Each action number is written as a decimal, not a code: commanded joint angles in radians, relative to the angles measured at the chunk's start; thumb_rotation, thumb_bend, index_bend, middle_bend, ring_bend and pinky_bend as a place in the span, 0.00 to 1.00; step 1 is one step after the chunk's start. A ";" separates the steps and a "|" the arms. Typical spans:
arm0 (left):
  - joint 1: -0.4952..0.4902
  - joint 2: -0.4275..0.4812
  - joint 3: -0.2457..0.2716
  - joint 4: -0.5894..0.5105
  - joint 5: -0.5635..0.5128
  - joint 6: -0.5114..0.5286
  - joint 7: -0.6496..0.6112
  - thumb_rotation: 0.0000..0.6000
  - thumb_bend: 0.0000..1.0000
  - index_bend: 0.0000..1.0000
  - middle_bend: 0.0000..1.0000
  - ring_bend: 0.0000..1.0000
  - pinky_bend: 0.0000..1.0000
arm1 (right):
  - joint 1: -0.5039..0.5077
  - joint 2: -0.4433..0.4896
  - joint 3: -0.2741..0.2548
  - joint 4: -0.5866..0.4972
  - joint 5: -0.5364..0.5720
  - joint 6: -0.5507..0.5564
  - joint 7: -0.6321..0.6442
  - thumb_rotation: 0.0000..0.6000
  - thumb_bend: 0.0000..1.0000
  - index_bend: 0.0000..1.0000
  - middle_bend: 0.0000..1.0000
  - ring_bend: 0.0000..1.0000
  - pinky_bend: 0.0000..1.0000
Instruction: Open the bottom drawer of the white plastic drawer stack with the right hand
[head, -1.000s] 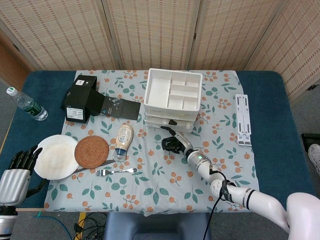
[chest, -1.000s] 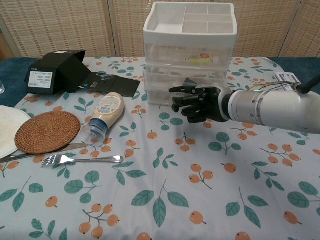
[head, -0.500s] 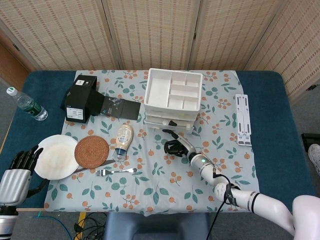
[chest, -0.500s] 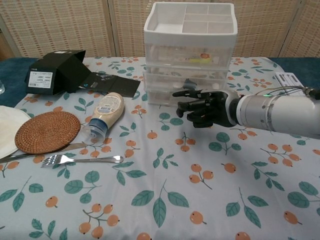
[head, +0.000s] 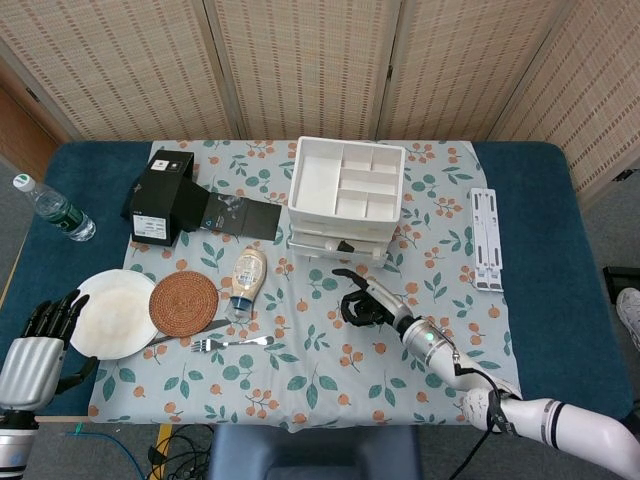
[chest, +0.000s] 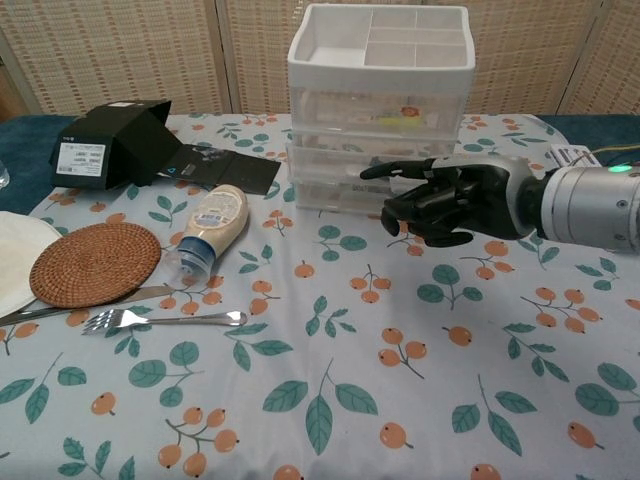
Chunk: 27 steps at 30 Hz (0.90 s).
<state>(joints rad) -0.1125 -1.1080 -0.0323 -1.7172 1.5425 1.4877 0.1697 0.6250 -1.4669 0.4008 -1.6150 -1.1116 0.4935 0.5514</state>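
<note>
1. Your white plastic drawer stack sits at the flowered tablecloth's far edge, its translucent bottom drawer flush.
2. Your right hand hovers just before that drawer, fingers loosely apart, gripping nothing.
3. Your left hand rests spread, well left of the stack.

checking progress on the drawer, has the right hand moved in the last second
Yes. In the head view the right hand has drawn back toward the robot, away from the white drawer stack, and slightly rightward.

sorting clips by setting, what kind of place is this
Probably a staged test room, not a home: a table with a floral cloth stands before woven folding screens, and cables trail on the floor below.
</note>
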 joint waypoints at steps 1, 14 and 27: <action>-0.002 -0.001 0.000 -0.001 0.003 -0.001 0.001 1.00 0.25 0.06 0.07 0.11 0.09 | -0.016 0.059 -0.032 -0.066 -0.020 0.100 -0.117 1.00 0.58 0.08 0.64 0.89 0.97; -0.002 -0.005 0.003 0.003 0.003 -0.002 0.001 1.00 0.25 0.06 0.07 0.11 0.09 | 0.085 0.088 -0.071 -0.058 0.241 0.186 -0.355 1.00 0.58 0.08 0.66 0.93 1.00; -0.002 0.000 0.002 -0.002 -0.005 -0.005 0.001 1.00 0.25 0.06 0.07 0.11 0.09 | 0.192 0.059 -0.101 0.024 0.413 0.181 -0.459 1.00 0.59 0.08 0.66 0.94 1.00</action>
<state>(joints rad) -0.1141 -1.1078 -0.0300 -1.7186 1.5381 1.4829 0.1706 0.8051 -1.4040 0.3048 -1.6005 -0.7112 0.6788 0.1039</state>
